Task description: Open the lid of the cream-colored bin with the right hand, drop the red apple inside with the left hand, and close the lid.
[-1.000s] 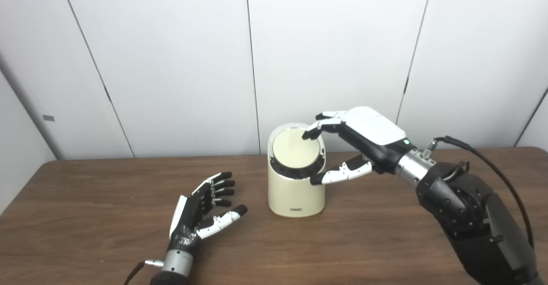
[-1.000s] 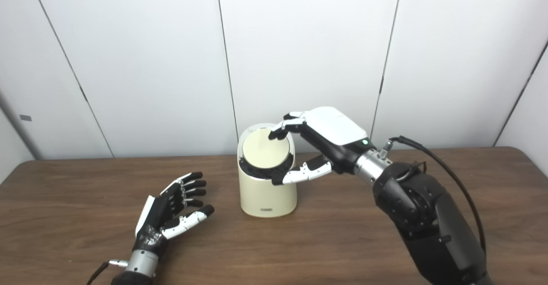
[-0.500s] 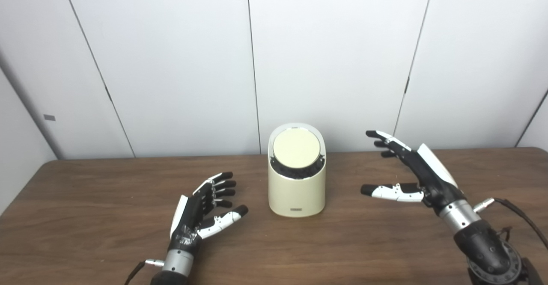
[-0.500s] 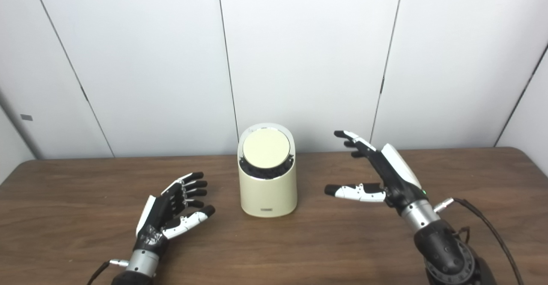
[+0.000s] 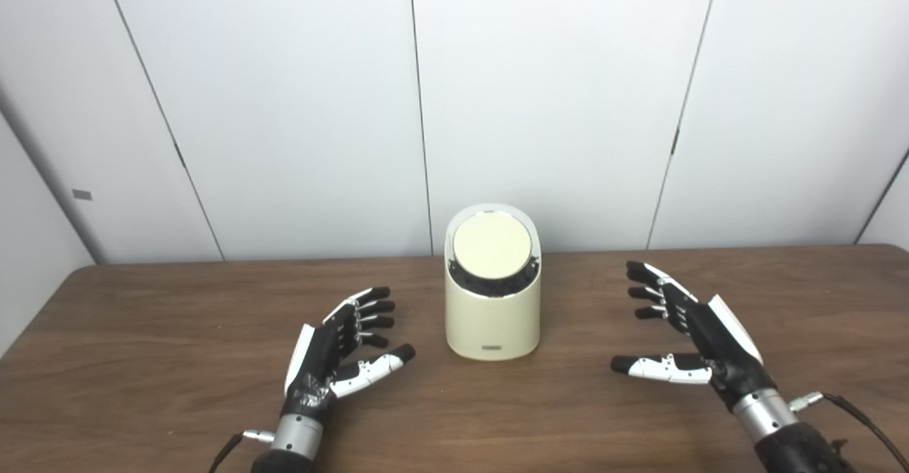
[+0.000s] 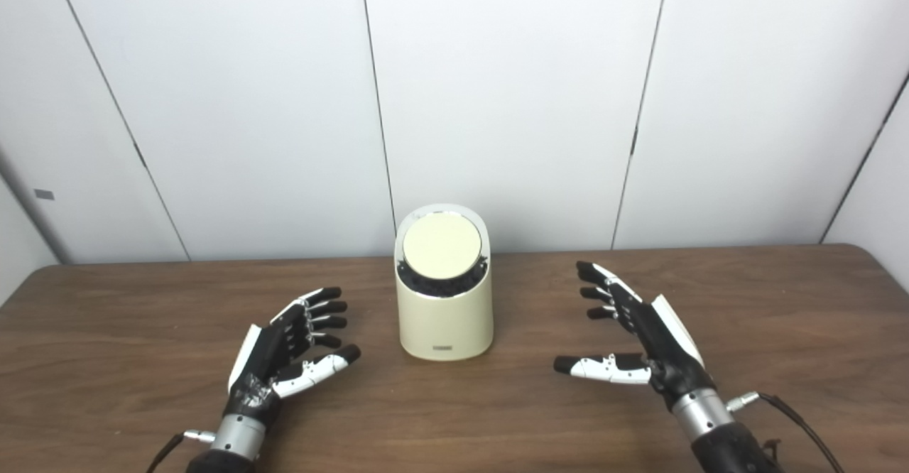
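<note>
Cream bin [image 5: 492, 295] stands upright on the table [image 5: 142, 359], toward the rear edge; lid [image 5: 492, 246] sits flat in its rim, closed. No apple visible anywhere on the table in either view; whether it is inside the bin can't be told w/ lid shut.

L hand [image 5: 334, 349]: front-left of bin, well apart from it, palm turned inward, fingers spread, nothing held. R hand [image 5: 692, 331]: front-right of bin, well apart, fingers spread, thumb out toward bin, nothing held. Neither hand touches the bin.

Assessment: w/ lid shut, both hands empty and clear, and no apple in sight, task looks complete or at a rest pose. Can't confirm contents.

If lid still needs work, recommendations:
- R hand approaches from bin's right side, above rim height, to avoid knocking the body sideways; bin looks light, no restraint seen.
- Press on lid's rear portion w/ fingertips; lid face is tilted toward the front, so a push there prob. swings it.
- Keep thumb off the bin wall.
- L hand stays left of bin until opening is clear.
</note>
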Action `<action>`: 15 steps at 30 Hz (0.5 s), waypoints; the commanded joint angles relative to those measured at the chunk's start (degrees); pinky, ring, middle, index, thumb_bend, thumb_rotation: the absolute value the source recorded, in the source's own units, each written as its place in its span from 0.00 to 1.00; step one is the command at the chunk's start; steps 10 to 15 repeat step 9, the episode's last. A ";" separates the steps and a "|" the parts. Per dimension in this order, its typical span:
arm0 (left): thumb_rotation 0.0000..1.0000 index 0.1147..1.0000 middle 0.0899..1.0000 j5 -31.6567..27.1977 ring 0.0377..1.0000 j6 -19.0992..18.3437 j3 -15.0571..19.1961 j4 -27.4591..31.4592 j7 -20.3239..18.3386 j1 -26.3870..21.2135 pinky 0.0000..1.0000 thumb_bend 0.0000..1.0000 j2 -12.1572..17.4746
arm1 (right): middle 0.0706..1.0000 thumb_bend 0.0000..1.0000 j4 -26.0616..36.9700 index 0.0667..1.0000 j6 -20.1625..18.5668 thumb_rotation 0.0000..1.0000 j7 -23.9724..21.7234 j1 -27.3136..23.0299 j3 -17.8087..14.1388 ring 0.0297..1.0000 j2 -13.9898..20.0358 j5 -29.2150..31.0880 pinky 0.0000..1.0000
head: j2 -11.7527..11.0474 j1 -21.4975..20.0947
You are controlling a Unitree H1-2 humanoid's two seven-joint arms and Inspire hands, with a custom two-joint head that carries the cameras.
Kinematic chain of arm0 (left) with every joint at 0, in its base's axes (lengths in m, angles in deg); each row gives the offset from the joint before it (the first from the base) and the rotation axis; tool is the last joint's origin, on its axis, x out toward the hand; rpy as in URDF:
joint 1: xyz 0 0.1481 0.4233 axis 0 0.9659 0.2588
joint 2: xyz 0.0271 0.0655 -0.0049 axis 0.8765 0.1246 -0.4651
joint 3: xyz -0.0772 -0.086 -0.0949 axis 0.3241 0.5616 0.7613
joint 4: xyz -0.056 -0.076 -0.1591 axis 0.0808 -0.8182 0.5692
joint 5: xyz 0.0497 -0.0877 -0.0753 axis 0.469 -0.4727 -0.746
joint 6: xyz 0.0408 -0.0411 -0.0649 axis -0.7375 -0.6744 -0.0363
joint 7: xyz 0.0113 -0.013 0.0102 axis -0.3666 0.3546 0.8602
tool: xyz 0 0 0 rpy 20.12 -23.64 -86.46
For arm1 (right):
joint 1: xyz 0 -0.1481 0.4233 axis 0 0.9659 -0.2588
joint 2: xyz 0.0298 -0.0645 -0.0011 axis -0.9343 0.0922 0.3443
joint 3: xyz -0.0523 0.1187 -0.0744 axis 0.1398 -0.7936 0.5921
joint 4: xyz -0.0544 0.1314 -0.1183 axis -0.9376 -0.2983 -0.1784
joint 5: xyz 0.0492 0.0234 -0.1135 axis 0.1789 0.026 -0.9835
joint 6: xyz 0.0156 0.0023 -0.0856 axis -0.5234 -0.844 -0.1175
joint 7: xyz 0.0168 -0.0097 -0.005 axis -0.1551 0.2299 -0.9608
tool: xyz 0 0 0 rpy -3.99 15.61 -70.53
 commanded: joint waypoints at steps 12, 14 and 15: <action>0.19 0.78 0.74 -1.47 0.72 0.66 0.00 0.97 -1.16 1.00 0.63 0.80 0.51 | 0.87 0.76 -1.73 0.88 4.49 0.24 2.66 -1.81 0.81 0.83 -2.16 0.57 0.73 | 0.29 -0.04; 0.19 0.78 0.74 -1.47 0.72 0.66 0.00 0.97 -1.16 1.00 0.63 0.80 0.51 | 0.87 0.76 -1.73 0.88 4.49 0.24 2.66 -1.81 0.81 0.83 -2.16 0.57 0.73 | 0.29 -0.04; 0.19 0.78 0.74 -1.47 0.72 0.66 0.00 0.97 -1.16 1.00 0.63 0.80 0.51 | 0.87 0.76 -1.73 0.88 4.49 0.24 2.66 -1.81 0.81 0.83 -2.16 0.57 0.73 | 0.29 -0.04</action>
